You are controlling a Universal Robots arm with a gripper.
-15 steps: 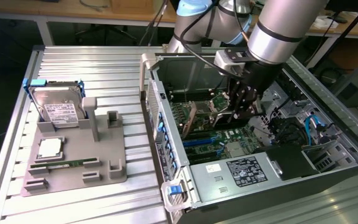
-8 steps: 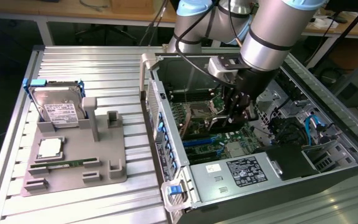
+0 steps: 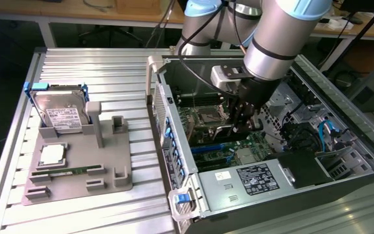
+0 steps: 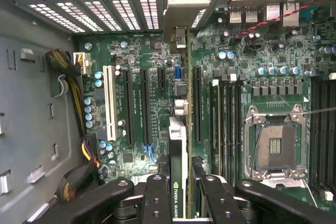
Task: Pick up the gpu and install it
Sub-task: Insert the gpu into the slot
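Inside the open computer case point(image 3: 343, 146), the gripper point(image 4: 178, 192) clamps the gpu point(image 4: 178, 150) edge-on above the motherboard point(image 4: 136, 103), between expansion slots point(image 4: 128, 106).

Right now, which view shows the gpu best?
The wrist view: the gpu stands edge-on between the gripper's fingers, above the motherboard slots, its label visible. In the exterior view, the gripper and arm hide most of the card inside the case.
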